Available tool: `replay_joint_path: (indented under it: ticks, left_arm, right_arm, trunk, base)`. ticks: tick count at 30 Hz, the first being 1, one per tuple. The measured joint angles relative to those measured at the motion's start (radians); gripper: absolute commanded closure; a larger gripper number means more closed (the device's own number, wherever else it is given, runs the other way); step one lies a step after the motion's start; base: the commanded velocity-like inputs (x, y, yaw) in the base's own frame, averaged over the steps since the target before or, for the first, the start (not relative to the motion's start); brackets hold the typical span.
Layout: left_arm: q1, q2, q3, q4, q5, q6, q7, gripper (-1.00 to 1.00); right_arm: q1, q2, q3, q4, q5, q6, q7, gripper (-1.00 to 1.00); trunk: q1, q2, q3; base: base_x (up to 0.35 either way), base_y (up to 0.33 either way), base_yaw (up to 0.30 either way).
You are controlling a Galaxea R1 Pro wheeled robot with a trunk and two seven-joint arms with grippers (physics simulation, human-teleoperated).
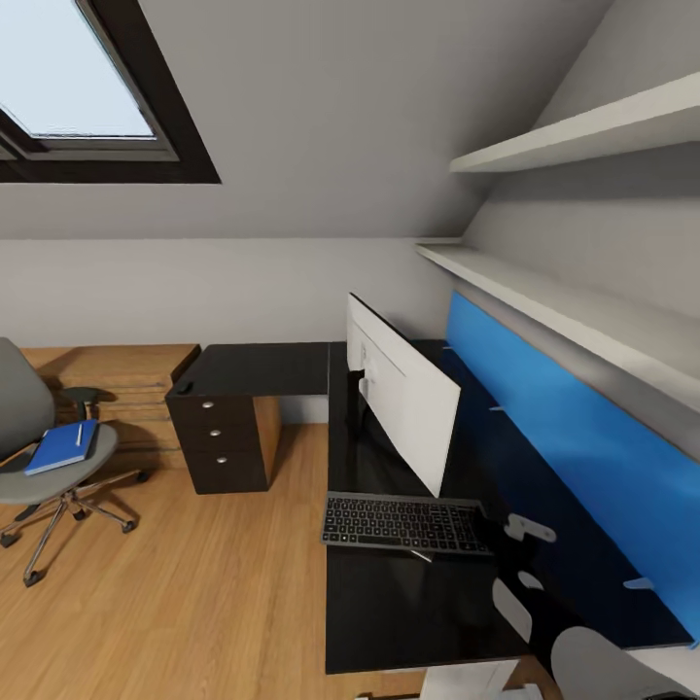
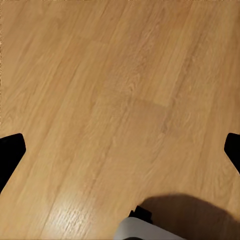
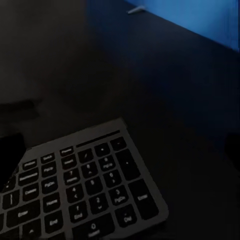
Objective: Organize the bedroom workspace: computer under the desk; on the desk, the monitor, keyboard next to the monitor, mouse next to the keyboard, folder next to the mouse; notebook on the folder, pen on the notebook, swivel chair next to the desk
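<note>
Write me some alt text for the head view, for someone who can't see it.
A black desk holds a white-backed monitor with a dark keyboard in front of it, below a blue wall panel. At the left, on the wood floor, a grey swivel chair carries a blue folder.

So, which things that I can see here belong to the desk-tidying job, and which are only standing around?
Part of the job:
- monitor
- keyboard
- desk
- swivel chair
- blue folder, on the chair seat

Just standing around:
- drawer unit
- wall shelves
- skylight window
- blue back panel
</note>
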Motion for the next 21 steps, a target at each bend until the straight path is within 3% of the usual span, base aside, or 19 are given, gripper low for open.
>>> replay_joint_path:
  ticks: [7, 17, 21]
  left_arm:
    - [0.0, 0.001, 0.0, 0.0, 0.0, -0.002, 0.0, -1.0]
    - [0.0, -0.001, 0.0, -0.015, 0.001, -0.003, 0.0, -1.0]
    - [0.0, -0.002, 0.001, -0.077, 0.002, -0.003, 0.0, -1.0]
  right_arm:
    - [0.0, -0.001, -0.002, 0.012, 0.0, 0.001, -0.002, -1.0]
    - [-0.002, -0.034, -0.004, 0.014, 0.001, 0.122, -0.008, -1.0]
    - [-0.003, -0.051, -0.006, 0.031, 0.001, 0.141, -0.009, -1.0]
  trunk:
    - [0.0, 0.0, 0.0]
    - [0.0, 0.0, 0.0]
    - [0.0, 0.0, 0.0]
  base:
    - [0.145, 0.0, 0.0]
    - [0.066, 0.0, 0.0]
    - [0.006, 0.0, 0.0]
